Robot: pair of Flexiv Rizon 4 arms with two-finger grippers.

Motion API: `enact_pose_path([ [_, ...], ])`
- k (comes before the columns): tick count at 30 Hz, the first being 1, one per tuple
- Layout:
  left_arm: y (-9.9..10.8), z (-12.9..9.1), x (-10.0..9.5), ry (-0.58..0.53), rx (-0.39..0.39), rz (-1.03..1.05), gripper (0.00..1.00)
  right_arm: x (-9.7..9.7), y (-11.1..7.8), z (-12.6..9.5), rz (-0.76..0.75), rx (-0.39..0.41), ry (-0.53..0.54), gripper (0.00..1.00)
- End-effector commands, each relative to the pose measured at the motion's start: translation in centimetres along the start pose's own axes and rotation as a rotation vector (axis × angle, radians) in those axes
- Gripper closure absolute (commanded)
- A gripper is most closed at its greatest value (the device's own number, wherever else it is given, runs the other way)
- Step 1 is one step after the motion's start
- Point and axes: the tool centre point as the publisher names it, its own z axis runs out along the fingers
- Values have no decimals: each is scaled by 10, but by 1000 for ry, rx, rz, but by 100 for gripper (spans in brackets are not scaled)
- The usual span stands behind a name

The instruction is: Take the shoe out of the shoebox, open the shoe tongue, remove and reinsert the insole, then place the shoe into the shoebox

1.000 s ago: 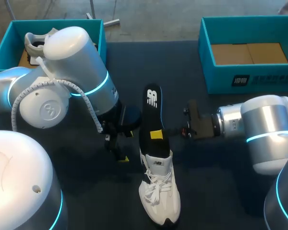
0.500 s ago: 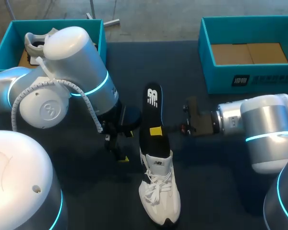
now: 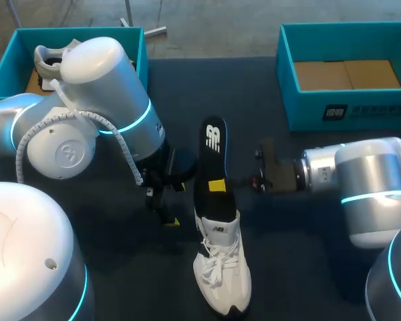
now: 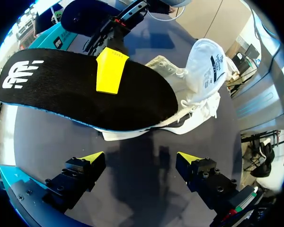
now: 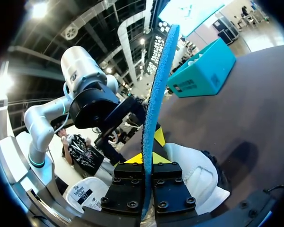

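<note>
Right gripper pinches insole; left shoebox apparently holds shoe.

Black insole, white logo, blue underside. White shoe, black toe sole. Teal far-right shoebox, brown cardboard floor. Teal far-left shoebox. Dark navy table. Yellow tips on left gripper.

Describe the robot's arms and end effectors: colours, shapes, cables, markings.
Both the left arm and right arm are glossy white-silver rounded shells with glowing cyan joint rings. A white ribbed cable loops along the left one. The left end effector and right end effector are black, bolted blocks with yellow tips.
</note>
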Motion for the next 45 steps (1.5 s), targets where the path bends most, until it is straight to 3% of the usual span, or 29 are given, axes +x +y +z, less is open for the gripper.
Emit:
enact_pose_path([
  [1, 0, 0, 0, -1, -2, -1, 0, 0, -6, -1, 4, -1, 3, 100],
  [45, 0, 0, 0, -1, -2, -1, 0, 10, -62, 0, 49, -10, -2, 100],
])
